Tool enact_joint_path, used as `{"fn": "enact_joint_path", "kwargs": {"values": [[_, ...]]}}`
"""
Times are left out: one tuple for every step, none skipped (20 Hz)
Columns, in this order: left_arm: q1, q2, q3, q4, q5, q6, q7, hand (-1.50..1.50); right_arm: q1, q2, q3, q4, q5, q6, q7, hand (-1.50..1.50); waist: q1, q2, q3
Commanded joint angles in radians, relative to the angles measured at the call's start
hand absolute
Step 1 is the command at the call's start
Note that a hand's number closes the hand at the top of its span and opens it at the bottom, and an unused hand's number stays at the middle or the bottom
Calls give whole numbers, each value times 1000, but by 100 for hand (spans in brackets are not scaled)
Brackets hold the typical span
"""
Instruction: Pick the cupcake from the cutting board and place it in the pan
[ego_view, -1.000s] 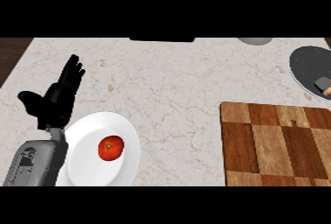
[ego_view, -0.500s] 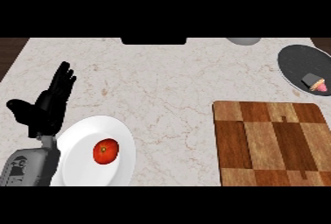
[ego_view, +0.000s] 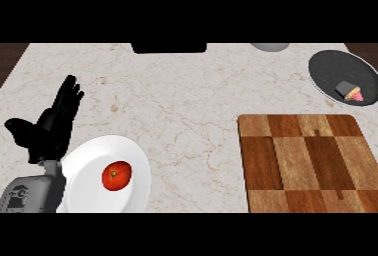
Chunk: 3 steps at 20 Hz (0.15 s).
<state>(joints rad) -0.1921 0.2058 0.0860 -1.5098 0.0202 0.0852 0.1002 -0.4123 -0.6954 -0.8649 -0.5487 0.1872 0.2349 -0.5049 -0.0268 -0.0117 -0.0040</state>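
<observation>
Cupcake (ego_view: 350, 92) lying in pan (ego_view: 328, 67) at 2 o'clock, pan cut by right edge, cutting board (ego_view: 310, 162) bare, left hand (ego_view: 49, 127) at 9 o'clock, fingers straight, holding nothing, right hand out of view.

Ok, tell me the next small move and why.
Probably none beyond staying put: the cupcake already lies in the pan, the cutting board shows nothing on it, and the left hand rests open at the left edge.

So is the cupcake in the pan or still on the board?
In the pan: the cupcake lies on its side inside the dark pan; the cutting board is bare.
</observation>
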Motion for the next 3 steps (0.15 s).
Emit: {"fn": "enact_joint_path", "kwargs": {"values": [[39, 27, 22, -90, 30, -28, 54, 0, 77, 31, 30, -190, -34, 13, 113, -150, 15, 4, 2], [-2, 11, 12, -33, 17, -19, 33, 0, 93, 51, 27, -278, -49, 3, 185, -150, 4, 2, 0], [-11, 21, 36, 23, 5, -12, -34, 0, 138, 126, 38, -341, -47, -11, 171, -150, -7, 1, -1]]}}
